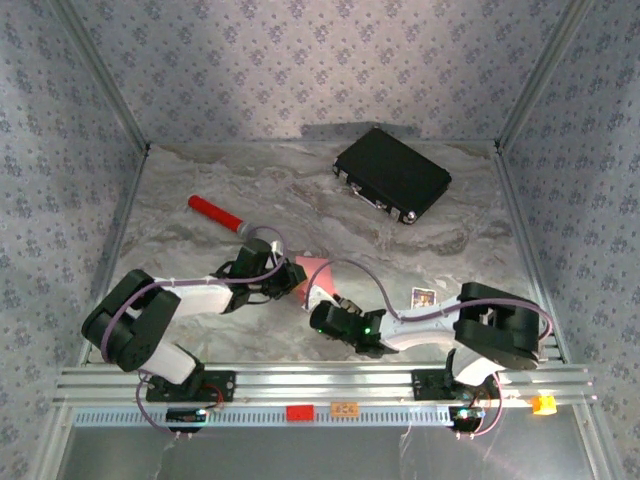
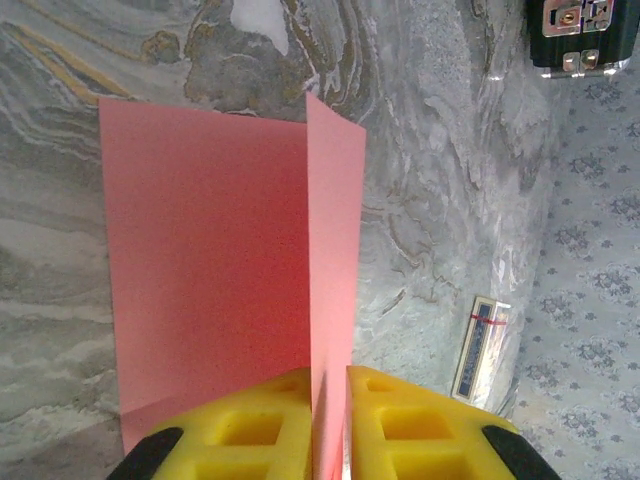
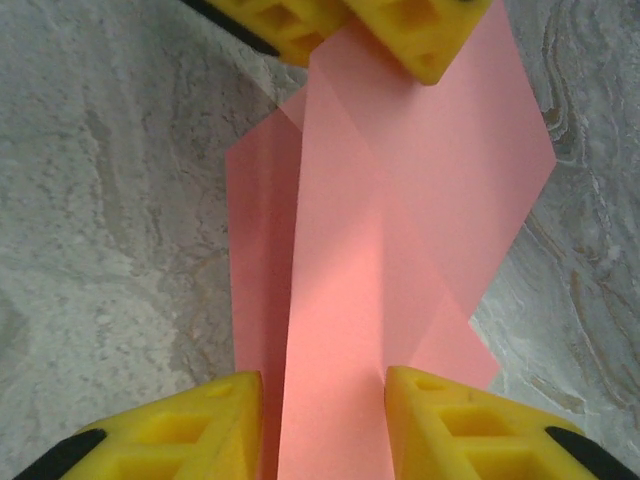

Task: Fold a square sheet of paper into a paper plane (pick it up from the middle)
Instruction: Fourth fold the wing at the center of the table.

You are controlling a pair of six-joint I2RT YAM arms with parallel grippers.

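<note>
Closest to the lens, the right gripper (image 3: 325,405) has its yellow fingers spread to either side of a raised strip of the square sheet of paper (image 3: 420,180). I cannot tell whether either pad presses on it. At the far end the left gripper (image 2: 328,395) pinches the upright fold between jaws set almost together. The salmon-pink sheet hangs between the two claws near the front middle of the marbled table (image 1: 330,200), one half lying flat, with slanted overlapping layers showing. The step looks like setting the centre crease. To do it well, the left pinch should serve as a firm anchor while the right fingers close squarely on the ridge with the edges matched, pressing and not tugging, since thin paper skews or tears easily.
</note>
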